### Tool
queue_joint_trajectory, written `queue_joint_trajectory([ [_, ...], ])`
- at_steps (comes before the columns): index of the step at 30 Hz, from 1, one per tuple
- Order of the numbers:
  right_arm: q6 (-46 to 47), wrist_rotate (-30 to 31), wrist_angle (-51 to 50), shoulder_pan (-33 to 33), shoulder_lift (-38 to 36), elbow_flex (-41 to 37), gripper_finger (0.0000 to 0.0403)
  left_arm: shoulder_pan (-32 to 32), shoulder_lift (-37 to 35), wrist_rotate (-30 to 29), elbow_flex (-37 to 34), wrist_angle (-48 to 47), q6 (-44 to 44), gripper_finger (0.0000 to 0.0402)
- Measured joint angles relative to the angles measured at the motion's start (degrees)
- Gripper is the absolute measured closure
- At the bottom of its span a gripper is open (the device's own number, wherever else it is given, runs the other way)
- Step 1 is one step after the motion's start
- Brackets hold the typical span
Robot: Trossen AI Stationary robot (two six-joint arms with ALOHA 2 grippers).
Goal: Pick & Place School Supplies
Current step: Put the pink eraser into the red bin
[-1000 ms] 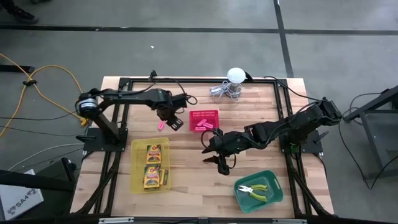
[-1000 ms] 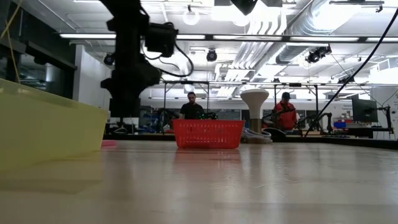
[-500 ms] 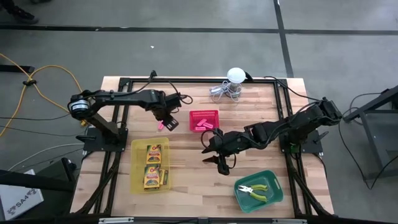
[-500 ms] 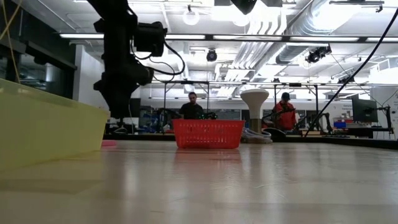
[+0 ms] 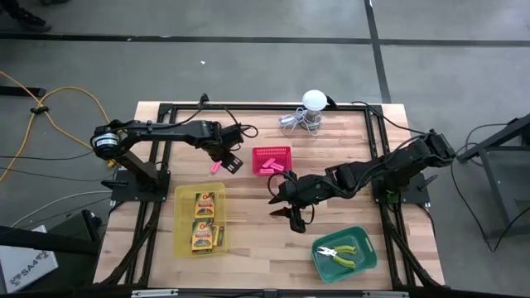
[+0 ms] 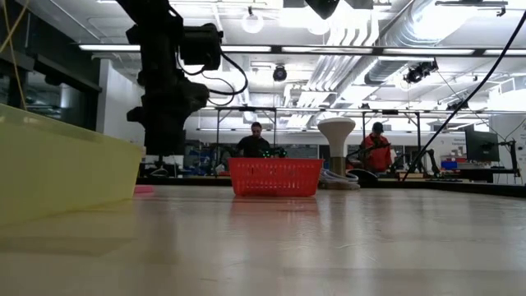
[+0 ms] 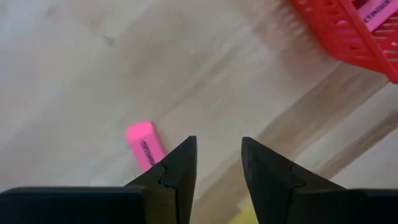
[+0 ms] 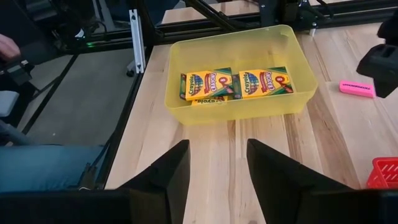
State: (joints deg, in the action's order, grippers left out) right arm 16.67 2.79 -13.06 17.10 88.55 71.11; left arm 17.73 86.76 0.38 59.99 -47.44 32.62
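Jaws spread a little and holding nothing, the left gripper (image 7: 217, 163) is hanging over the pale wooden counter (image 5: 248, 232), its two dark fingers (image 7: 177, 168) parted by a narrow gap. A small bright pink eraser block (image 7: 145, 145) is lying flat on the wood just beside one fingertip, apart from it and not between the jaws. In the high view this gripper (image 5: 229, 160) is sitting between the pink eraser block (image 5: 214, 166) and the red mesh plastic basket (image 5: 272, 160), where more pink erasers (image 5: 269, 165) are resting.

The right gripper (image 5: 290, 211) is waiting near the middle of the counter, its jaws partly open and gripping nothing; in its wrist view the two fingers (image 8: 165, 177) are standing a little apart over bare wood.

A translucent yellow rectangular plastic tray (image 5: 199, 219) is sitting near the front left of the counter, carrying yellow-and-green crayon boxes (image 5: 203, 222); the right wrist view is showing them (image 8: 235, 84) lying flat side by side. A green plastic tray (image 5: 344, 252) at the front right is holding small pliers with yellow-green handles (image 5: 338, 253). A white bulb-shaped lamp with a coiled white cord (image 5: 308, 110) is standing at the far edge of the counter.

In the low view, two people (image 6: 255, 141) are standing in the room beyond the red basket (image 6: 274, 176).
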Motion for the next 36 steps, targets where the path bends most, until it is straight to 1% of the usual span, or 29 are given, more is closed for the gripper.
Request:
queue_joint_trajectory([
  [5,0.00,0.00,0.00,0.00,0.00,0.00,0.0254,-1.21,0.10,0.13,0.00,-0.60,6.04,0.0279],
  [8,0.00,0.00,0.00,0.01,0.00,0.00,0.0254,-1.59,0.39,-0.05,0.00,-1.93,9.03,0.0269],
  [17,0.00,0.00,0.02,0.00,0.00,0.00,0.0254,-1.37,0.57,-2.50,0.00,-4.87,12.33,0.0185],
  [21,0.00,0.00,0.00,0.00,0.00,0.00,0.0254,-1.35,1.93,-4.00,-0.22,-5.48,12.48,0.0162],
  [30,0.00,-0.02,0.84,0.00,0.00,-0.02,0.0254,0.45,5.82,-3.67,-0.24,-5.14,13.31,0.0157],
  [36,0.00,0.00,0.96,0.01,0.00,-0.02,0.0254,1.38,5.88,-3.55,-0.26,-5.17,13.30,0.0157],
])
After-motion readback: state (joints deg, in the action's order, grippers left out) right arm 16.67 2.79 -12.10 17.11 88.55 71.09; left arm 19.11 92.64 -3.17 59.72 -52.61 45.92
